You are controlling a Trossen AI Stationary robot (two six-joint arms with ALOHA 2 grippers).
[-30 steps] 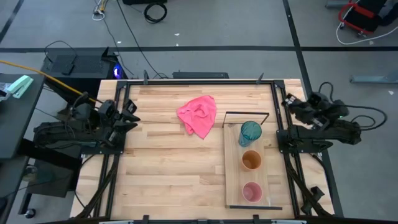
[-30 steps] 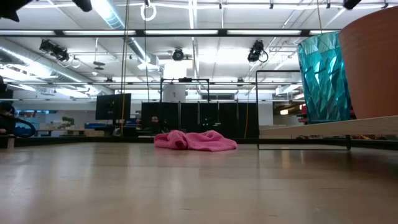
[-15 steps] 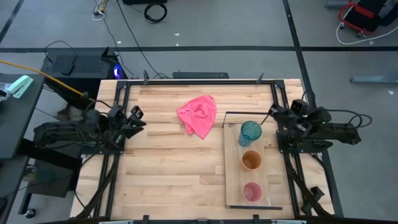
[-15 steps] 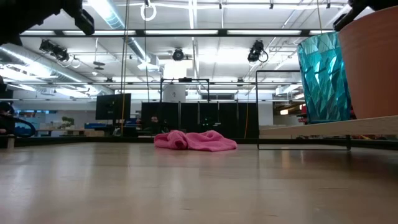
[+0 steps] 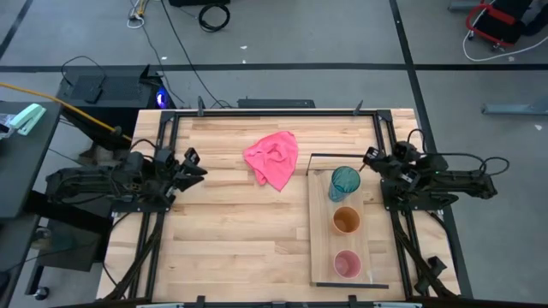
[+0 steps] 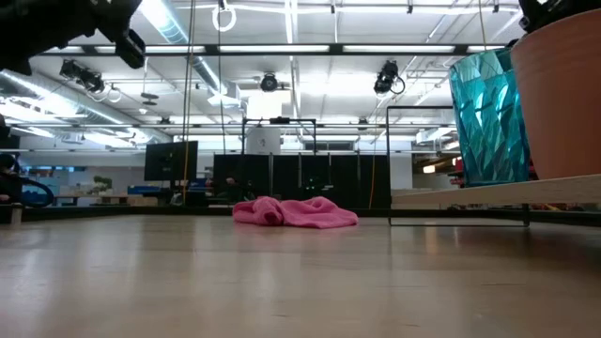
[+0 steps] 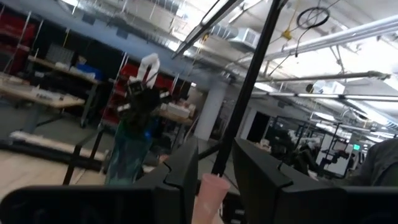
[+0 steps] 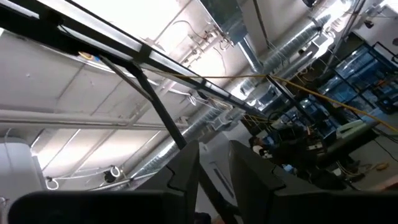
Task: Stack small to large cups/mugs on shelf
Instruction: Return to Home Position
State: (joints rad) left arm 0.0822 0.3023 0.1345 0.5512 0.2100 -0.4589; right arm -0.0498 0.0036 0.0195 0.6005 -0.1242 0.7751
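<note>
Three cups stand upright and apart in a single row on the shelf [image 5: 322,248], a pale board lying on the right half of the table [image 5: 223,239]. The teal-blue cup [image 5: 345,182] is at the end bearing the black wire frame [image 5: 339,156], the orange-brown cup [image 5: 346,221] is in the middle, and the small pink cup [image 5: 347,263] is at the opposite end, nearest the table's front edge. None sits inside another. In the low view the teal-blue and orange-brown cups rise side by side above the board's edge. A crumpled pink cloth [image 5: 274,160] lies on the bare planks to the left of the frame, clear of the shelf. The right gripper [image 5: 373,160] hangs at the table's right edge, near the frame's corner and the teal-blue cup but touching neither. Its fingers are slightly parted and hold nothing. The left gripper [image 5: 193,163] is above the table's left edge, well apart from the shelf, and points toward the cloth. Its fingers are likewise a little apart and empty. A small green sign [image 7: 356,147] shows far off in the room, its lettering too small to read.
</note>
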